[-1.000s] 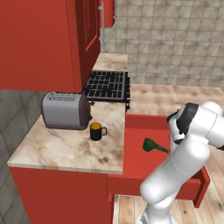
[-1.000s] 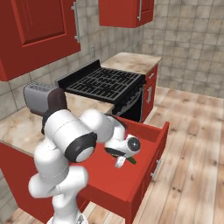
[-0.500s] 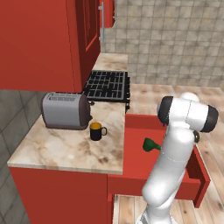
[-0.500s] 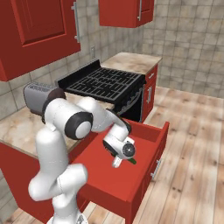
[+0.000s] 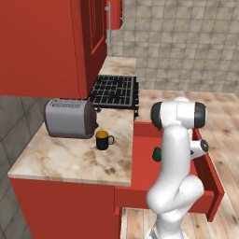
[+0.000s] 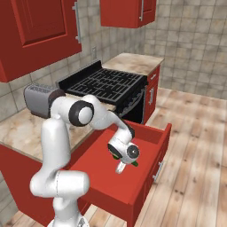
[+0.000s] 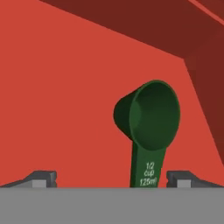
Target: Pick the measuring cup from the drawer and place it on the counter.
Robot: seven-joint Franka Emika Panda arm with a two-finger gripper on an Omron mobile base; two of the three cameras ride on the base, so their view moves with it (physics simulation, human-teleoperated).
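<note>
The measuring cup [image 7: 148, 114] is dark green and lies on the drawer's red floor [image 7: 65, 109], bowl away from the hand, handle marked "1/2 cup 125ml" pointing back between the fingertips. My gripper [image 7: 111, 178] is open just above it, and the handle sits nearer the right fingertip [image 7: 179, 176]. From the right base, the gripper [image 6: 120, 168] points down into the pulled-out drawer [image 6: 146, 188], with bits of green cup [image 6: 114, 153] showing beside the hand. From the left base, the arm hides most of the cup [image 5: 157, 154] inside the drawer [image 5: 212, 183]. The marbled counter [image 5: 70, 158] lies left of the drawer.
A black mug [image 5: 103, 140] with an orange inside and a silver toaster [image 5: 70, 117] stand on the counter. The black stove grate [image 6: 106, 82] lies behind the drawer. Red upper cabinets [image 5: 46, 42] hang above. The drawer's tall side walls [image 7: 201, 78] close in around the cup.
The arm has swung in over the drawer and the hand has dropped down toward the cup, now covering most of it in both base views. The cup has not moved.
</note>
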